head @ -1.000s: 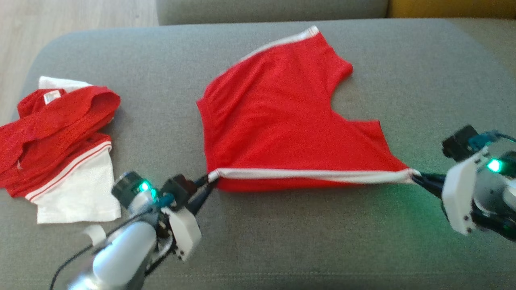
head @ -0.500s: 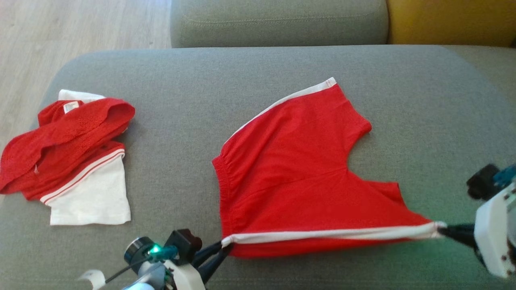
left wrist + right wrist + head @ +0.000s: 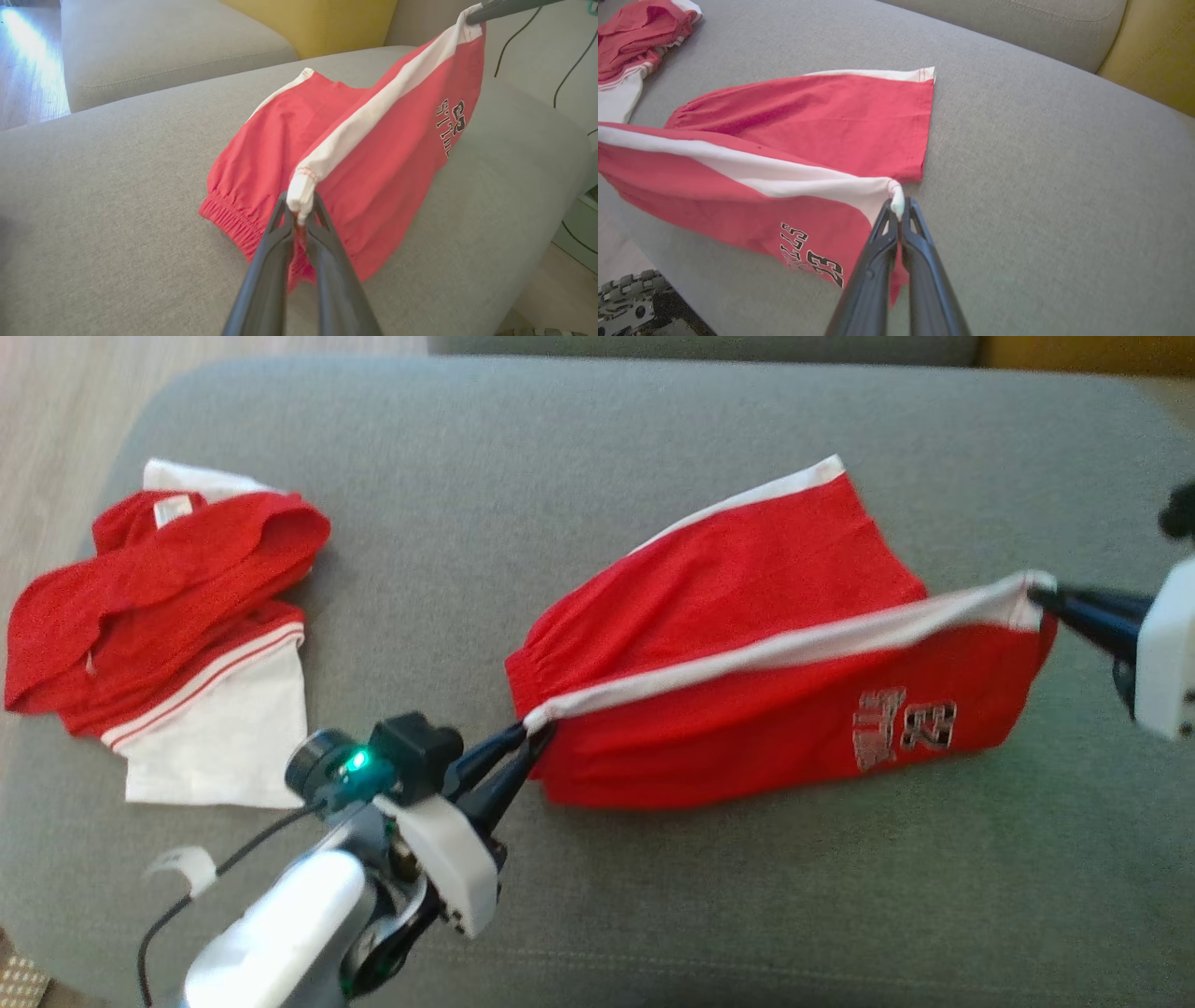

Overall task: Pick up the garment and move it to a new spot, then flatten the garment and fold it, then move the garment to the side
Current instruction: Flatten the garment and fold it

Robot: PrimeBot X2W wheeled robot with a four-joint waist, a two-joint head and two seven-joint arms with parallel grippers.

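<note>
Sagging onto a grey cushion [image 3: 653,915] by wood floor [image 3: 56,392], shorts [image 3: 747,579] span left claw [image 3: 534,733] and right claw [image 3: 1041,590], both pinching them.

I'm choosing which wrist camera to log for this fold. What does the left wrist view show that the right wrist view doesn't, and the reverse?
Left wrist view, not the right: dark cables hanging against the pale wall beyond the sofa.
Right wrist view, not the left: the heap of red and white clothes at that view's top left.
Both: the red shorts with a white side stripe, held up by that stripe, their printed lettering, the grey sofa seat and the yellow cushion.
</note>
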